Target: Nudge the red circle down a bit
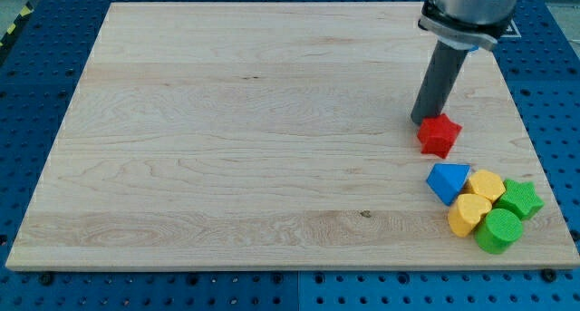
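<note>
Tip touching red star at upper left. Blue triangle just below star; yellow heart left of green cylinder, tabletop lower right.

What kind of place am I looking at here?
Probably a robotics lab bench: a wooden board lies on a blue perforated table, and my tip rests beside a red star block, near other coloured blocks.
</note>
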`<state>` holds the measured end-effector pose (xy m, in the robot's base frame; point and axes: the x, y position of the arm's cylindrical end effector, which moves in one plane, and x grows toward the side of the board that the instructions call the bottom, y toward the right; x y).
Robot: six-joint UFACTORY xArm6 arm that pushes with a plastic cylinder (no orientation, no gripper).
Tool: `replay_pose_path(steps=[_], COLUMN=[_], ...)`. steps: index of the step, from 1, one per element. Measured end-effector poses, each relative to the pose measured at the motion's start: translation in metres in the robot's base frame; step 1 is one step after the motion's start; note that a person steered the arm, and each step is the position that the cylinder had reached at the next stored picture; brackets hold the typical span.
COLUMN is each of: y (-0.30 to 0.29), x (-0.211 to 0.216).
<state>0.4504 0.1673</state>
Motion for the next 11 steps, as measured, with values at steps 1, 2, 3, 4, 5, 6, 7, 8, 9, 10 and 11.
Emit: replay_pose_path(steps=[1,2,3,4,5,6,7,8,9,10,11], y=[0.008,0.016,0.021,0.016,0.006,0.006,0.015,0.088,0.122,0.135,0.127], x=[0.027,0.046,0.02,-0.043,-0.107,-0.172,-0.234,-0.258,-0.259,-0.259,-0.259])
